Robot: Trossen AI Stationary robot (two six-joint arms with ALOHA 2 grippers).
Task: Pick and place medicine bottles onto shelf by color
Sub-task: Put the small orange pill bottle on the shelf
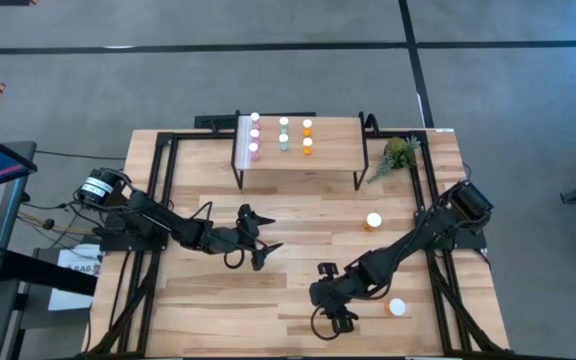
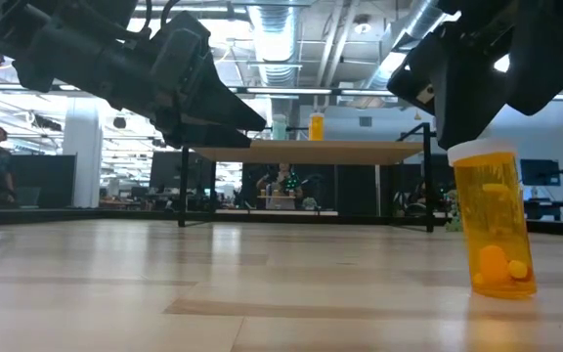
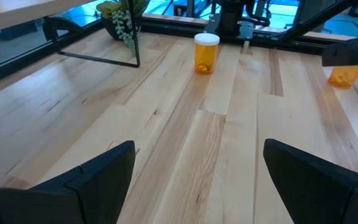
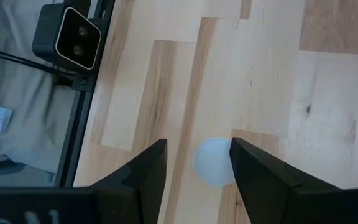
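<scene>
Right wrist view: my right gripper (image 4: 197,147) is about half open and holds nothing. Its fingers straddle the white cap of the wide orange bottle (image 4: 214,163), low centre of frame. The bottle stands upright on the table, near the lower right in the low view.

Risk: the cap sits off-centre, close against one finger with a gap at the other. If I close like this, I probably shove the bottle sideways and tip it. A grip on the cap alone could slip during the lift.

The shelf (image 1: 328,150) is upper centre in the high view, and its orange column already holds bottles, so a sloppy place could knock them over.

My left gripper (image 1: 256,238) waits wide open and empty at centre left.
</scene>
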